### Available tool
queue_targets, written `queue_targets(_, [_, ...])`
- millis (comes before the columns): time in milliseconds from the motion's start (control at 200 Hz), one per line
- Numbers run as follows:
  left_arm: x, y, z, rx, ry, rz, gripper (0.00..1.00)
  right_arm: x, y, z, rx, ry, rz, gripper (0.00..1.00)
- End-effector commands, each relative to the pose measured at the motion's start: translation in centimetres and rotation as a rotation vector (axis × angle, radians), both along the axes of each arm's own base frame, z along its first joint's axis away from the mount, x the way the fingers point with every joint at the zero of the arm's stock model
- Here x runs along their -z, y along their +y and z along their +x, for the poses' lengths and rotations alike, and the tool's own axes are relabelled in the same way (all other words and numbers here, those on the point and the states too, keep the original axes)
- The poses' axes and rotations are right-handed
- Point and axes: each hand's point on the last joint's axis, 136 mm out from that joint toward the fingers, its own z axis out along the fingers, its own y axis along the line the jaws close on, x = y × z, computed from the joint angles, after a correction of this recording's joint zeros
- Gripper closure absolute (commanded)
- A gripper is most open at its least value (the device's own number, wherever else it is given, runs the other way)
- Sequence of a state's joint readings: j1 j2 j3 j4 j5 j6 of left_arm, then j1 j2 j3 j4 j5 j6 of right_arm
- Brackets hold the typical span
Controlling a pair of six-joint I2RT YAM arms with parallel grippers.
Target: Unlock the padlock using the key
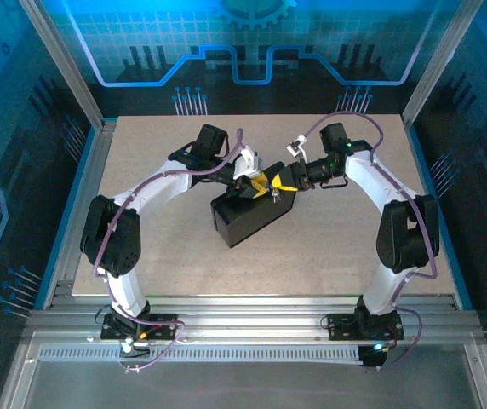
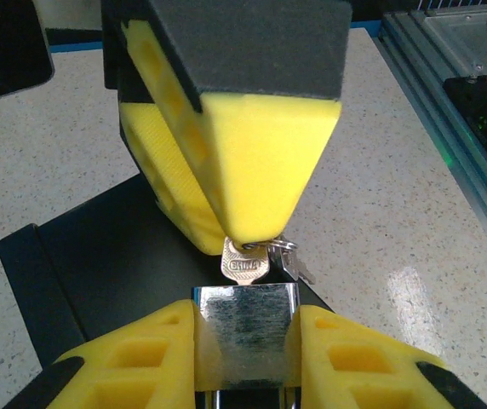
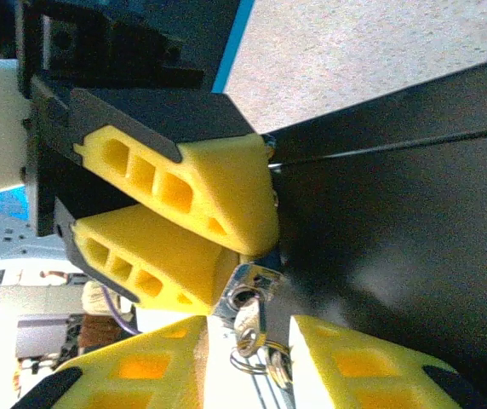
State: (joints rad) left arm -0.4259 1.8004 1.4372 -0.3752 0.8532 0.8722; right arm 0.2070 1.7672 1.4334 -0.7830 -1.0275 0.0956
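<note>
Fingers (image 2: 141,366) of the left gripper (image 2: 245,320) are clamped on the square silvery metal padlock (image 2: 245,341), held above the black rectangular box (image 2: 90,256); the right gripper (image 2: 249,242) has its yellow foam tips around the head of the small silvery key (image 2: 245,266), though they do not pinch it yet; the key stands against the lock body, apparently seated in the keyhole; the shackle is hidden; turning and release appear outstanding.

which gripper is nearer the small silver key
Right. The right gripper has its open fingers around the small silver key's head; the left gripper is farther, clamped on the silver metal padlock that the key enters.
</note>
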Motion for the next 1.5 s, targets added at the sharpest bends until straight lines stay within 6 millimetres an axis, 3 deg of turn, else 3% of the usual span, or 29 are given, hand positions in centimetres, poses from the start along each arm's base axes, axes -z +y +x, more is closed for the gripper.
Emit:
queue_targets(0, [-2.9, 0.1, -1.2, 0.042, -0.027, -0.071, 0.87, -1.0, -0.5, -0.3, 0.03, -0.122, -0.073, 0.65])
queue_targets(115, [-2.9, 0.2, -1.3, 0.046, -0.018, -0.068, 0.87, -2.5, -1.7, -0.2, 0.055, -0.337, -0.15, 0.62])
queue_targets(230, [-3.0, 0.1, -1.6, 0.065, 0.014, -0.077, 0.87, -2.6, -2.7, 0.1, 0.028, -0.623, -0.232, 0.61])
queue_targets(385, [-3.0, -0.3, -1.7, 0.092, 0.061, -0.084, 0.86, -3.8, -2.5, 0.6, -0.029, -1.104, -0.214, 0.62])
queue_targets(450, [-3.0, -0.3, -1.7, 0.096, 0.062, -0.079, 0.86, -4.6, -2.3, 0.7, -0.054, -1.215, -0.198, 0.63])
queue_targets(525, [-3.0, -0.2, -1.6, 0.097, 0.063, -0.081, 0.86, -4.1, -1.7, 0.3, -0.141, -1.301, -0.193, 0.67])
queue_targets(620, [-3.4, -0.1, -1.7, 0.108, 0.07, -0.093, 0.86, -3.3, -1.3, 0.4, -0.19, -1.356, -0.227, 0.67])
queue_targets(755, [-3.8, -0.1, -1.5, 0.112, 0.072, -0.101, 0.86, -3.6, -0.4, -0.5, -0.228, -1.404, -0.168, 0.66])
queue_targets(1045, [-3.6, 0.1, -1.1, 0.107, 0.082, -0.095, 0.86, -2.1, 0.3, -3.0, -0.361, -1.3, -0.068, 0.62])
queue_targets(1381, [-3.7, 0.1, -1.3, 0.108, 0.083, -0.091, 0.86, -0.9, 1.8, -1.8, -0.39, -1.302, -0.114, 0.64])
queue_targets(1496, [-3.8, 0.1, -1.4, 0.11, 0.081, -0.092, 0.86, -0.8, 2.1, -1.7, -0.398, -1.295, -0.114, 0.7])
